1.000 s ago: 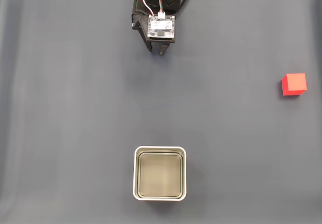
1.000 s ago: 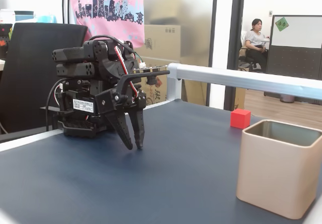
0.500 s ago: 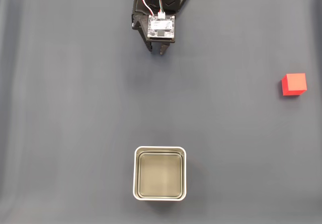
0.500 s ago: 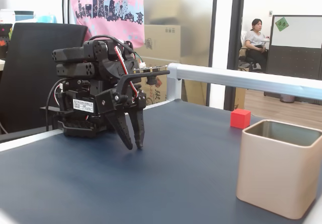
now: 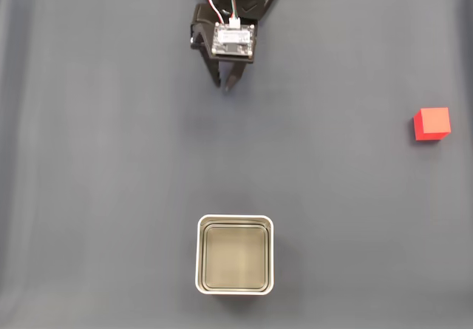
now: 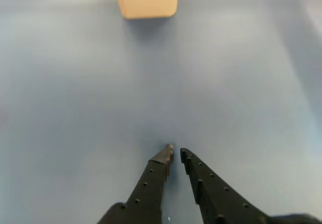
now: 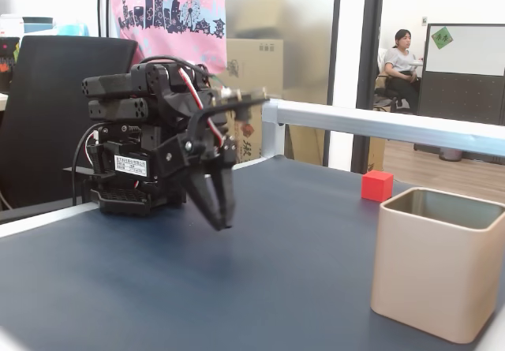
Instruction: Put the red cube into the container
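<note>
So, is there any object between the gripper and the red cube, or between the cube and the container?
Nothing visible. In a fixed view, only bare dark table lies between the gripper and the red cube, and between the cube and the container.

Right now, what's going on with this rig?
The arm is barely off its rest pose. Its gripper hangs just above the dark mat near the base, jaws nearly shut and holding nothing. The red cube sits untouched near the right edge of the top-down fixed view, and the container stands empty, straight out from the arm. No pick has happened yet.
</note>
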